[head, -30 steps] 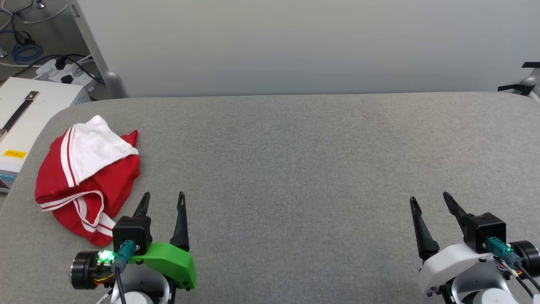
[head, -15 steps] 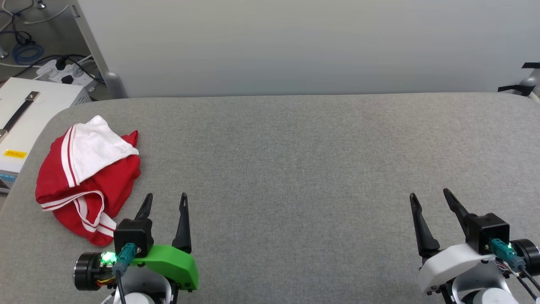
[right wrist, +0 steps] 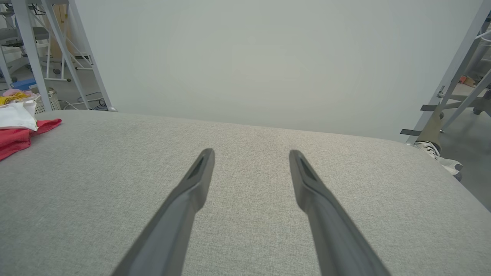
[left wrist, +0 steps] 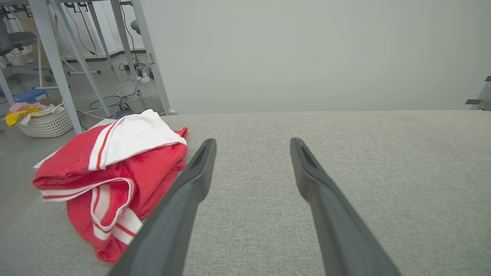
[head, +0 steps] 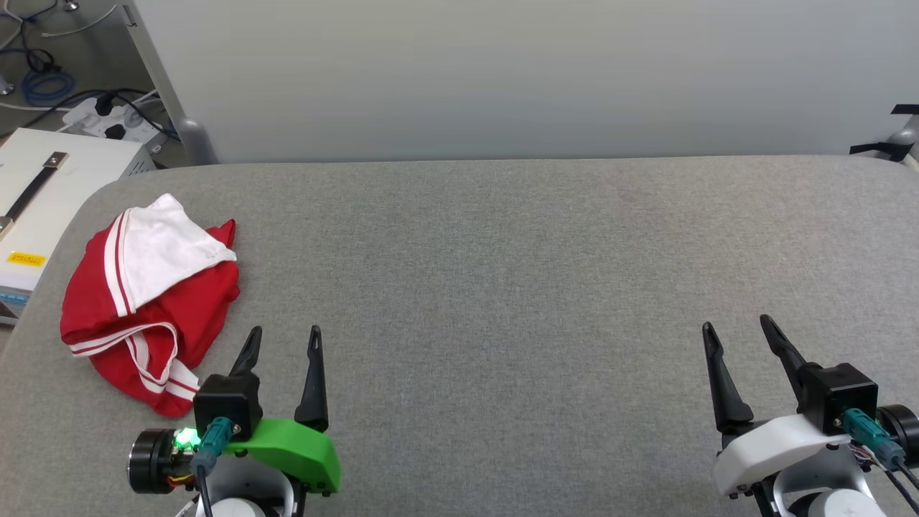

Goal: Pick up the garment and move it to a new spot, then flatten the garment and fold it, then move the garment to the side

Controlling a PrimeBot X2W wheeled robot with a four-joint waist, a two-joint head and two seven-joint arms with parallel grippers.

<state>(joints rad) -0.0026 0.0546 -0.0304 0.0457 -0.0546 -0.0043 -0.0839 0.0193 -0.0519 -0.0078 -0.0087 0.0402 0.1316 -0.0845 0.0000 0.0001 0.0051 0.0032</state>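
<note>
Head view has the garment (head: 147,301) bunched in a red-and-white heap near the left end of the grey padded table (head: 502,273), close to its rounded edge, with nothing holding it. The left gripper (head: 283,330) is just beside the heap, jaws spread wide and empty. The right gripper (head: 737,323) is well apart, likewise wide and empty. Risks, as I judge them: a pinch may catch only one thin layer, so the shirt trails or slips free; a sideways nudge could push it over the edge towards the white box (head: 43,179)
</note>
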